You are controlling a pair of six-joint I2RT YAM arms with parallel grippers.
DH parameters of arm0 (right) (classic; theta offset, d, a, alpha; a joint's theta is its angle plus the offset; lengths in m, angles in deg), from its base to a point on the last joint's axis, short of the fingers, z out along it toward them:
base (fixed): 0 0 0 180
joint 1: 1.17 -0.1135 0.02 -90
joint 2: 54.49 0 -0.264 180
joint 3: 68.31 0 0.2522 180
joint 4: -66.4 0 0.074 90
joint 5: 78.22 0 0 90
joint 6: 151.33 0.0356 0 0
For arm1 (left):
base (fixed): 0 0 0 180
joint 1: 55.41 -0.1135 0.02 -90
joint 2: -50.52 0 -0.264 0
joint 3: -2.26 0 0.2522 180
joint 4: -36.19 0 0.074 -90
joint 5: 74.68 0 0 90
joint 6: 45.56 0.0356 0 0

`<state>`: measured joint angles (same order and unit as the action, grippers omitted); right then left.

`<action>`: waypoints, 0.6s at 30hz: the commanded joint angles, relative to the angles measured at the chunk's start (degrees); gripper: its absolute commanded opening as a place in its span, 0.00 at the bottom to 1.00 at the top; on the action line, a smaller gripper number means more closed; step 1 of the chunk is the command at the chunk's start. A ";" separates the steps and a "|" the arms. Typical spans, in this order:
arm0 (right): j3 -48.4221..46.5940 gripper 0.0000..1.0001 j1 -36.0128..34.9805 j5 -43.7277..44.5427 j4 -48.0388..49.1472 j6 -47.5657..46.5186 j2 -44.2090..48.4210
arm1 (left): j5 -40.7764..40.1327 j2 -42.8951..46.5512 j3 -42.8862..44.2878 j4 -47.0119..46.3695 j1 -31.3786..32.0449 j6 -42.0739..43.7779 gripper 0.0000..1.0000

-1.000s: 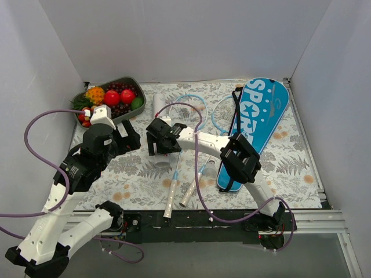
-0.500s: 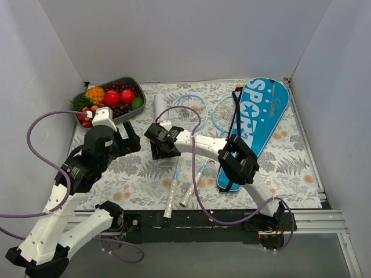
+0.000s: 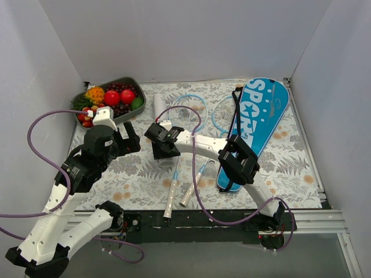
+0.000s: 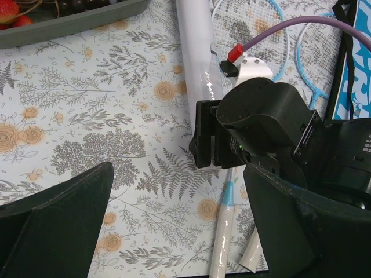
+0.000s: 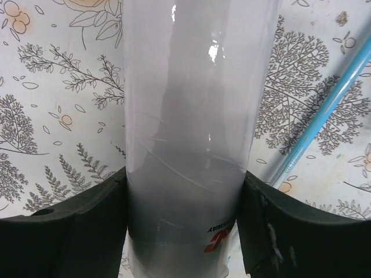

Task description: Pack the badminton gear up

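Right hand (image 5: 183,226), pinching the white shuttlecock tube (image 5: 191,104) across its width; tube flat on the worktop (image 3: 290,156), long axis running away from the arms; left hand (image 4: 179,226) spread, hovering nearby.

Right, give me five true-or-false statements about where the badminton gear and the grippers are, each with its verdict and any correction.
1. The right gripper has its fingers against both sides of the shuttlecock tube. True.
2. The left gripper holds a racket. False: it is open, with nothing between its fingers.
3. The blue bag lies on the right side of the table. True.
4. The fruit tray sits at the near right corner. False: it is at the far left corner.
5. The rackets are inside the bag. False: both lie on the table, to the left of the bag.
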<state>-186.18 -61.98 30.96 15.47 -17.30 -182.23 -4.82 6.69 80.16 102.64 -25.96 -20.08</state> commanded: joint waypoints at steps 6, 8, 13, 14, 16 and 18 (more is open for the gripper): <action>0.31 0.01 -0.27 7.27 -6.16 -6.50 12.68 | -0.34 -1.43 2.57 -1.18 0.17 3.07 0.97; 1.63 0.01 -0.35 8.15 -6.43 -8.25 16.36 | -0.43 -1.52 2.74 -1.62 0.17 3.34 0.97; 6.54 0.01 -0.62 10.00 -6.43 -11.51 23.67 | -1.30 -1.52 3.36 -1.88 0.17 3.86 0.97; 7.25 0.01 -0.62 10.09 -6.51 -12.12 25.94 | -1.30 -1.60 3.45 -1.89 0.25 3.87 0.97; 8.14 0.01 -0.62 9.48 -6.95 -14.93 27.98 | -1.48 -1.69 3.89 -1.80 0.17 4.04 0.97; 8.75 0.01 -0.71 7.90 -8.35 -16.51 30.62 | -1.48 -1.96 4.50 -1.45 0.17 4.04 0.97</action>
<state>-178.55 -62.31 37.49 7.87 -28.79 -156.46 -5.24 4.81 81.84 101.74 -25.96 -17.10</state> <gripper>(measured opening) 0.706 0.970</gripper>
